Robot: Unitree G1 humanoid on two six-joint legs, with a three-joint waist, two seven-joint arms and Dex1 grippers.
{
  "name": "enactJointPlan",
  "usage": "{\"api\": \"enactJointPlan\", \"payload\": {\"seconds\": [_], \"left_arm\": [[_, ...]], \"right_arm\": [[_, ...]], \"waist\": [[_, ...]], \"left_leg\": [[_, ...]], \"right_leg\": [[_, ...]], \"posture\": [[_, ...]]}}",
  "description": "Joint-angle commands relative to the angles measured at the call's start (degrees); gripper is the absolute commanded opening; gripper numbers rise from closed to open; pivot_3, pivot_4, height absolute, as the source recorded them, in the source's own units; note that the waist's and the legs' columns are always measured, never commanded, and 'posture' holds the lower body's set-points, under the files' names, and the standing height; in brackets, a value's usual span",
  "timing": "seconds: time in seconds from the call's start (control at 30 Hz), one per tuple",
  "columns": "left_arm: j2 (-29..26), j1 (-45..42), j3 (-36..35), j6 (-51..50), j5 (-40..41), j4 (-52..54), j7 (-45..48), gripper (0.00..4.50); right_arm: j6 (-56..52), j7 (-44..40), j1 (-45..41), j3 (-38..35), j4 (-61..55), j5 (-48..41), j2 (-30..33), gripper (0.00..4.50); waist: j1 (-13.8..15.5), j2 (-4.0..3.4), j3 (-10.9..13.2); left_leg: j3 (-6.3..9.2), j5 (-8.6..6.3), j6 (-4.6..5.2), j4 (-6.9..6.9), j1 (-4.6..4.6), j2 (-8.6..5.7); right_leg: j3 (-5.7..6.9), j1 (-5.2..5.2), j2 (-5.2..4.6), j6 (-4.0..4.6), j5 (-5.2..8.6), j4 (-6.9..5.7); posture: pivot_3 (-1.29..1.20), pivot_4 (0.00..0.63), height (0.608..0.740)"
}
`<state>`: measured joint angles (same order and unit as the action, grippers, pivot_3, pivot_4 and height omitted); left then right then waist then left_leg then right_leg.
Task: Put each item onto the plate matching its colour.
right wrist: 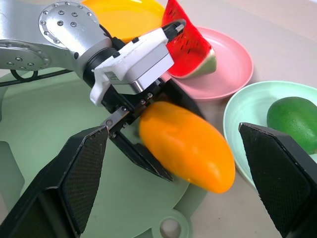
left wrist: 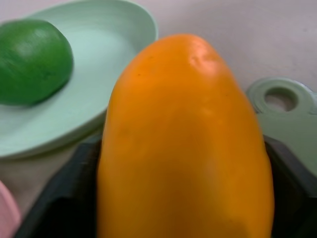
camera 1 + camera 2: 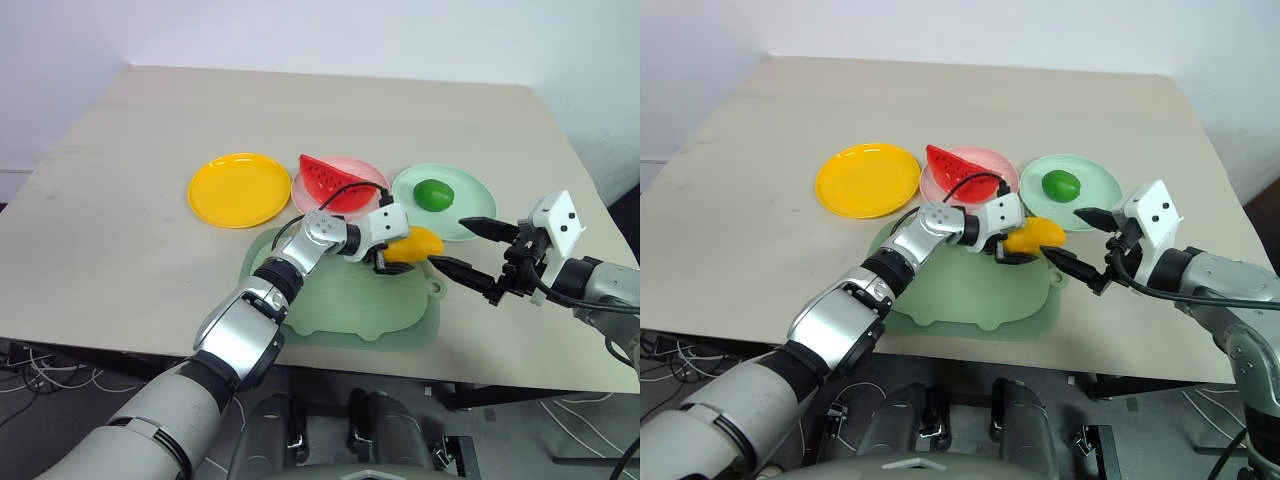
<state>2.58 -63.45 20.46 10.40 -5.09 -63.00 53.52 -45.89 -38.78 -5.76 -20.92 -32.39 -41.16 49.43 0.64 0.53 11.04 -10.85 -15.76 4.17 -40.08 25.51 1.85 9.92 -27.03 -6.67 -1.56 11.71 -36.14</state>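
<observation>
Bare tabletop (image 3: 120, 250) lies left of the yellow plate (image 3: 240, 189). Left fingers (image 1: 143, 153) clamp the mango (image 3: 412, 246) at the tray's (image 3: 340, 300) edge; right fingers (image 3: 470, 262) gape wide, empty.

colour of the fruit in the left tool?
Orange-yellow, plain, no markings: the mango, gripped by the left tool. Clearest in the left wrist view.

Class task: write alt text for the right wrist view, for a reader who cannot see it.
The left pincer grips an orange-yellow mango over a grey-green tray, framed by the open right pincer's black fingers. Behind it, a watermelon wedge sits on a pink plate, a lime on a mint green plate, and a yellow plate lies beyond.
</observation>
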Motion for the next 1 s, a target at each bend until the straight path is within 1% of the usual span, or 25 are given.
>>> {"api": "enactJointPlan", "payload": {"seconds": [0.03,0.27,0.33,0.4,0.47,0.53,0.6,0.67,0.7,0.8,1.0], "left_arm": [[0.38,-0.18,-1.47,-0.79,0.09,0.75,1.18,3.34],[0.23,0.65,-4.78,-0.11,2.23,4.38,1.94,3.34],[-1.28,2.59,-7.8,-1.16,4.8,10.4,0.64,3.34],[-2.4,4.53,-10.42,-4.51,6.95,16.06,-1.08,3.34],[-3.65,7.33,-11.89,-9.75,9.78,23.54,0.04,3.34],[-5.26,11.24,-12.82,-14.14,12.5,32.94,0.6,3.34],[-8.04,16.22,-13.65,-19.15,14.1,43.99,-0.64,3.34],[-10.51,19.88,-14.62,-25.16,15.48,52.6,-2.45,3.34],[-11.58,21.02,-14.8,-26.78,15.2,54.99,-3.71,3.34],[-15.0,24.61,-16.64,-28.01,13.83,59.43,-8.57,3.34],[-16.0,28.97,-21.72,-34.72,14.17,62.94,-20.31,3.34]], "right_arm": [[0.93,0.16,0.04,-1.62,-1.62,0.36,0.92,4.5],[1.33,0.27,-0.25,-0.95,-1.49,0.68,0.61,4.5],[1.05,0.02,-0.6,-1.77,-1.0,-0.61,0.16,4.5],[1.14,-0.33,-0.49,-1.98,-0.58,-0.69,0.31,4.5],[1.27,-0.66,-0.39,-1.78,-0.27,-0.59,0.51,4.5],[1.32,-0.86,-0.66,-1.51,0.06,-0.69,0.42,4.5],[1.58,-1.29,-0.87,-0.57,0.48,-0.32,0.32,4.5],[1.81,-1.55,-1.22,0.22,0.93,-0.02,0.17,4.5],[1.9,-1.67,-1.44,0.46,1.09,-0.03,0.13,4.5],[2.25,-2.05,-2.43,1.19,1.74,-0.05,0.05,4.5],[3.67,-3.48,-5.01,3.01,4.52,0.74,0.13,4.5]], "waist": [[0.06,0.0,0.0],[0.0,0.0,0.0],[-0.06,0.0,0.0],[-0.09,0.0,0.0],[-0.24,-0.01,-0.01],[-0.32,-0.03,-0.02],[-0.39,-0.04,-0.02],[-0.36,-0.04,-0.02],[-0.34,-0.04,-0.02],[-0.07,-0.05,-0.03],[0.04,-0.04,-0.03]], "left_leg": [[0.0,0.0,0.0,0.0,0.0,0.0],[0.0,0.01,0.0,-0.01,0.0,0.0],[0.0,0.01,0.01,-0.02,0.0,0.0],[0.0,0.06,-0.07,-0.02,0.0,0.01],[0.0,0.13,-0.18,-0.03,-0.03,0.01],[0.0,0.18,-0.26,-0.03,-0.09,0.01],[0.0,0.22,-0.31,-0.03,-0.13,0.02],[0.0,0.23,-0.34,-0.05,-0.14,0.02],[0.0,0.25,-0.36,-0.07,-0.14,0.02],[0.01,0.26,-0.4,-0.13,-0.17,0.01],[0.02,0.15,-0.18,-0.15,-0.21,-0.03]], "right_leg": [[0.0,0.0,0.0,0.0,0.0,0.0],[0.0,0.0,0.0,0.02,-0.02,-0.02],[0.0,0.0,0.0,0.08,-0.06,-0.04],[0.0,0.0,-0.01,0.17,-0.12,-0.05],[-0.01,0.01,0.0,0.16,-0.13,-0.07],[-0.01,0.05,0.01,0.15,-0.13,-0.11],[-0.01,0.08,0.02,0.14,-0.13,-0.14],[-0.01,0.1,0.02,0.15,-0.13,-0.17],[-0.01,0.1,0.01,0.15,-0.13,-0.18],[-0.01,0.17,0.0,0.01,-0.05,-0.22],[-0.01,0.31,-0.07,-0.06,-0.12,-0.1]], "posture": [[0.0,0.15,0.696],[0.0,0.15,0.696],[0.0,0.15,0.696],[0.0,0.15,0.696],[0.0,0.15,0.696],[0.0,0.15,0.696],[0.0,0.15,0.696],[0.0,0.15,0.696],[0.0,0.15,0.696],[0.0,0.15,0.696],[0.0,0.15,0.696]]}}
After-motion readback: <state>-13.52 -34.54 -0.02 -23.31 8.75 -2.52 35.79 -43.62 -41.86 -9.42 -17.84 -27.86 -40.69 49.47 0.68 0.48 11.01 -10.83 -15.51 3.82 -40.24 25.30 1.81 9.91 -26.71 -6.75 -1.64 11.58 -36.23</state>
